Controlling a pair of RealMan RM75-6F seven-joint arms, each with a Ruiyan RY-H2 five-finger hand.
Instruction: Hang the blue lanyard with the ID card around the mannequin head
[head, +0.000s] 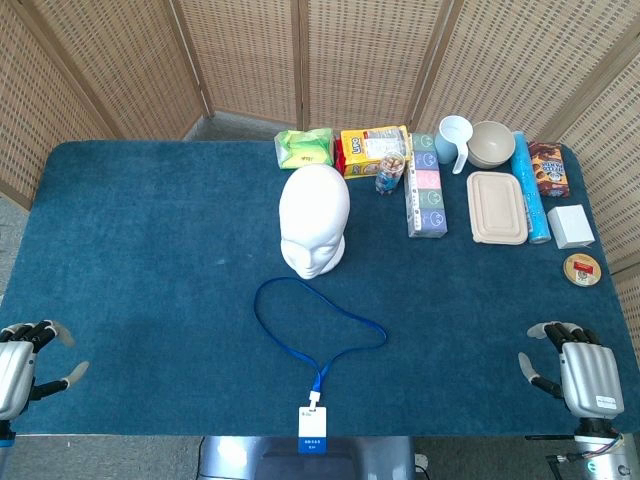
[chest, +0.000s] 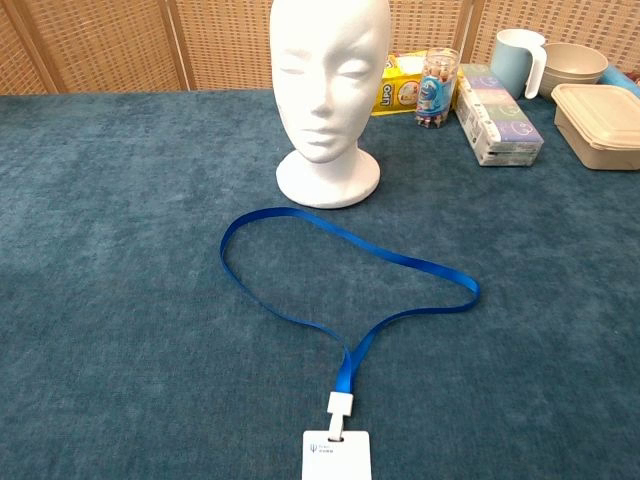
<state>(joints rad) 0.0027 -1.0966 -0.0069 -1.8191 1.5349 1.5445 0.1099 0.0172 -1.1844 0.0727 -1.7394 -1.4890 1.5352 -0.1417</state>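
Each robot hand, left (head: 22, 367) and right (head: 580, 372), is seen only from the head view, fingers half open, nothing held, at the near corners of the surface (head: 150, 250).

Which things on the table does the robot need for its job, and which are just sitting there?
Needed: blue lanyard, ID card, mannequin head, left hand, right hand.

Just sitting there: cup, bowl, lidded box, snack packs, white box.

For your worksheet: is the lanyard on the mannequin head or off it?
Off. The blue lanyard lies looped flat on the table, before the mannequin head.
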